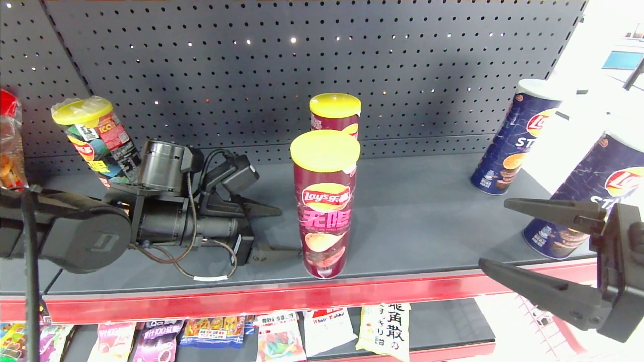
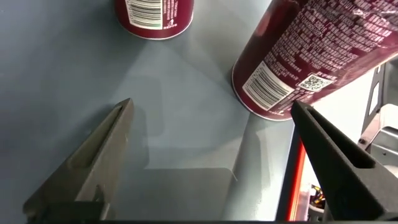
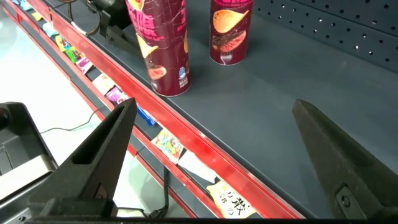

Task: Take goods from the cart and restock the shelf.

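The restock looks partly done. Two maroon chip cans stand upright on the grey shelf (image 1: 427,211). The front maroon can (image 1: 324,201) is close to the red front edge (image 1: 251,301), and the rear maroon can (image 1: 335,113) stands at its 12 o'clock, a little short of the pegboard. Two blue chip cans (image 1: 518,136) sit at 2 to 3 o'clock from it, well apart. Neither arm carries anything, so any further stock would call for another trip to the cart.

The left gripper (image 1: 288,231) lies low over the shelf at the front can's 9 o'clock. Its jaws are spread wide and empty. They point at the can, with the tips just beside its lower wall and not around it. The right gripper (image 1: 493,234) hangs at the can's 4 o'clock, off the shelf's front edge. Its jaws are also wide apart, holding nothing.
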Controlling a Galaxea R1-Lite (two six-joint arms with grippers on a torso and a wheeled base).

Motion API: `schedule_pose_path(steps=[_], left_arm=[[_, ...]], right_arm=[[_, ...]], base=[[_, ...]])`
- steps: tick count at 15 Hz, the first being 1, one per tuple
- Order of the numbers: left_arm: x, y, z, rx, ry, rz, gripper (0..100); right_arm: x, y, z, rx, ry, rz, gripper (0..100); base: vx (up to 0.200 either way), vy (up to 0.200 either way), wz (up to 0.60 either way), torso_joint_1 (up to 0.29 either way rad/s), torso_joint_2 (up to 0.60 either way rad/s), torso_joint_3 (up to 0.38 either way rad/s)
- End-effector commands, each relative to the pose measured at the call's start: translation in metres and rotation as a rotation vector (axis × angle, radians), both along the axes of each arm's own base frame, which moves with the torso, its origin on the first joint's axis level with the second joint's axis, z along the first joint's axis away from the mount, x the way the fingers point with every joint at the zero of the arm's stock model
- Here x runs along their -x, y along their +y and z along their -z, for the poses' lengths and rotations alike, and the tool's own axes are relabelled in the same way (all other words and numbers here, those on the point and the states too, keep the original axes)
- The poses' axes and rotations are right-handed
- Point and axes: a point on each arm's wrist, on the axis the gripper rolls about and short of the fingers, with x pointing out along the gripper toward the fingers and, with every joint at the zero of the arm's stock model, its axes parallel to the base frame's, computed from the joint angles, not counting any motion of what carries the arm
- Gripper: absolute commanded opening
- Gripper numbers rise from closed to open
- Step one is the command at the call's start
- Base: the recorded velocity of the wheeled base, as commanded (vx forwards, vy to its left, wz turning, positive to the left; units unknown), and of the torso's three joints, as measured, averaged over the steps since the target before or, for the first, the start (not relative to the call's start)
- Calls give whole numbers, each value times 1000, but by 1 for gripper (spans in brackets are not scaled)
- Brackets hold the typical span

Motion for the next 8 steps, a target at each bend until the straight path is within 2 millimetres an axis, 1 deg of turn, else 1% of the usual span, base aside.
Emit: schedule_pose_path(steps=[1,8], left_arm=[[0,-2,0,0,-1,6,100],[0,-4,2,-2,5,12,100]], right_arm=[[0,0,0,0,0,-1,100],[-1,-2,0,-1,-2,13,100]], base=[[0,0,0,0,0,0],[0,0,0,0,0,0]])
